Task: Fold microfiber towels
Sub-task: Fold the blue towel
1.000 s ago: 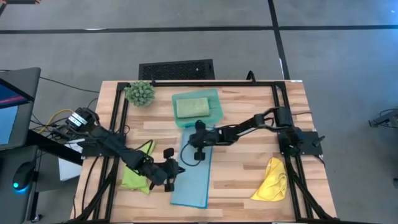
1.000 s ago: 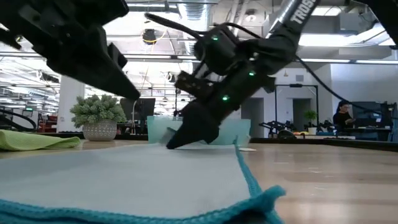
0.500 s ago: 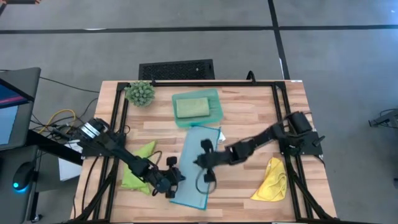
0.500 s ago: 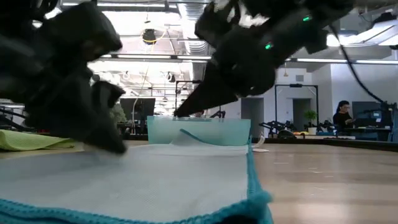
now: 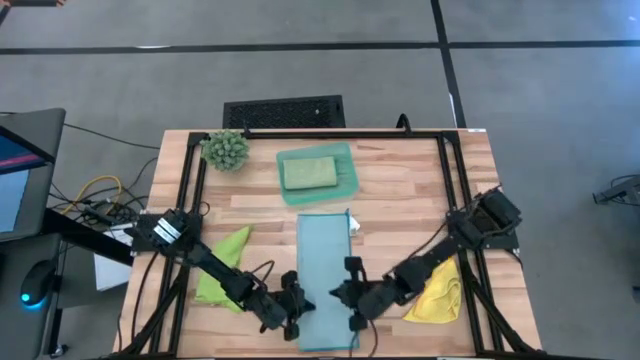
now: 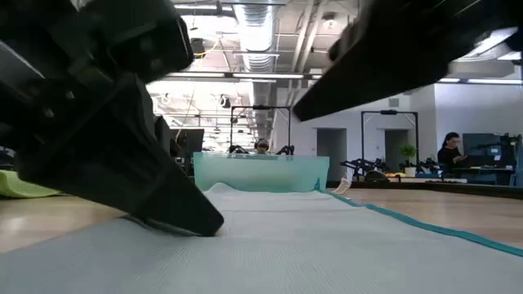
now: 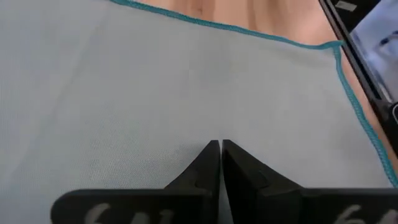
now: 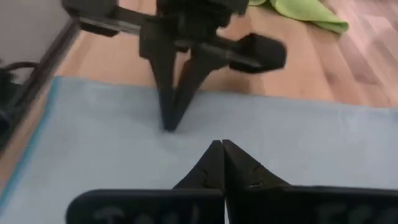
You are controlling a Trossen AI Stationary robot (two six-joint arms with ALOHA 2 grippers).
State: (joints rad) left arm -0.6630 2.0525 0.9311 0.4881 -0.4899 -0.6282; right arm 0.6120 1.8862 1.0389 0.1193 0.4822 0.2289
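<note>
So the left gripper [image 5: 293, 310] and the right gripper [image 5: 352, 303] were both pinched fully shut, the left one's tips down on the near end of the light blue towel [image 5: 326, 270] and the right one's hovering above it, one near each long edge, facing each other across the cloth. Neither had cloth between its fingers as far as I could tell; the left one's closed tips just rested on the flat weave, and the right one's were clear of it.

That towel looked thin, light and floppy, with a darker stitched hem around the edge. My guess is it would slide on the wood and bunch up if pushed, so the place to grab would be the hemmed corners, just outboard of each gripper, pinching edge and corner together.

Compared with a second earlier, the right arm had travelled from the towel's far half down to the near end. The towel had sat skewed with its far end lifted in a fold; now it lay straight and flat.

Just outside the left gripper sat the lime green towel [image 5: 221, 265], crumpled. Just beyond the right gripper was the yellow towel [image 5: 440, 292], also crumpled. Far past the blue towel's other end, the pale sage towel [image 5: 309, 172] lay folded in the teal tray [image 5: 346, 168], unchanged.
</note>
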